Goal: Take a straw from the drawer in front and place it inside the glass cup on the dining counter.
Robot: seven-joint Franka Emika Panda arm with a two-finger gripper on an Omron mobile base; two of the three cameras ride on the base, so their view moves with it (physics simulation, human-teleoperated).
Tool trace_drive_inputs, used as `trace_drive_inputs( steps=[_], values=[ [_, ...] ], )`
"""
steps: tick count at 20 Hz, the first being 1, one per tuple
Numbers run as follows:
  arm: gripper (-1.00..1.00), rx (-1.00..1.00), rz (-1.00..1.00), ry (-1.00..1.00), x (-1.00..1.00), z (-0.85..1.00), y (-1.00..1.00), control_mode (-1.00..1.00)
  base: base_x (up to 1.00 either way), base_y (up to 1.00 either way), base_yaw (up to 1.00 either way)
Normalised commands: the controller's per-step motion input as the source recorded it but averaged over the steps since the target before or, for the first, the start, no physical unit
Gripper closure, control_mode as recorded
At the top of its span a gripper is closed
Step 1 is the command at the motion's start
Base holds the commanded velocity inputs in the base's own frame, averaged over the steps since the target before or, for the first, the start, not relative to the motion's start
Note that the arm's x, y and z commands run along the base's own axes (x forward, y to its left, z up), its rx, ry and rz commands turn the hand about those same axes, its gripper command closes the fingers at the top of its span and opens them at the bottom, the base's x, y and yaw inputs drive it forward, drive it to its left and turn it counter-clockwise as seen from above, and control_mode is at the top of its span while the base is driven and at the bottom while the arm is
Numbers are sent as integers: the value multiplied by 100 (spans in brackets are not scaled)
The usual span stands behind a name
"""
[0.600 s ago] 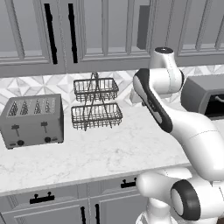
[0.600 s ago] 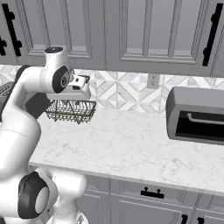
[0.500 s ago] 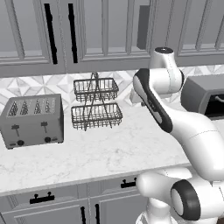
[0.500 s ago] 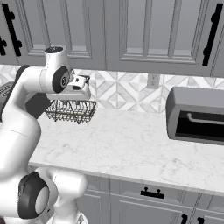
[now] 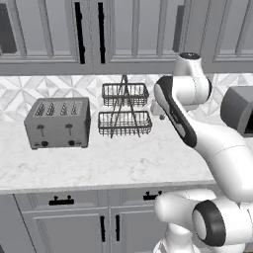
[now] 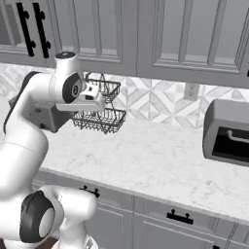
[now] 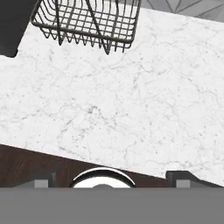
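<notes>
Two drawers (image 5: 62, 200) sit shut under the bench (image 5: 113, 163) nearest you, so the straw is presumably inside, out of sight; your claw (image 6: 99, 103) hovers above, spread wide and empty, before the wire basket rack (image 5: 124, 111); expect something light, thin, slippery, best pinched mid-length.

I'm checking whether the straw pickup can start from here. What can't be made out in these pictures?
- Drawer contents: left base view, its closed front hides any straw.
- Toaster: right base view, mostly hidden behind the arm.
- Microwave: left base view, cut off by the right edge.
</notes>
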Motion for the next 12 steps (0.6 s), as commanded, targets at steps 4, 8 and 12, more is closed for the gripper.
trace_drive_inputs(
  steps=[4, 8, 12],
  values=[
    [-100, 0, 0, 0, 0, 0, 0, 100, -73, -33, 54],
    [-100, 0, 0, 0, 0, 0, 0, 100, -63, -59, 52],
    [-100, 0, 0, 0, 0, 0, 0, 100, -37, -89, 48]
  ],
)
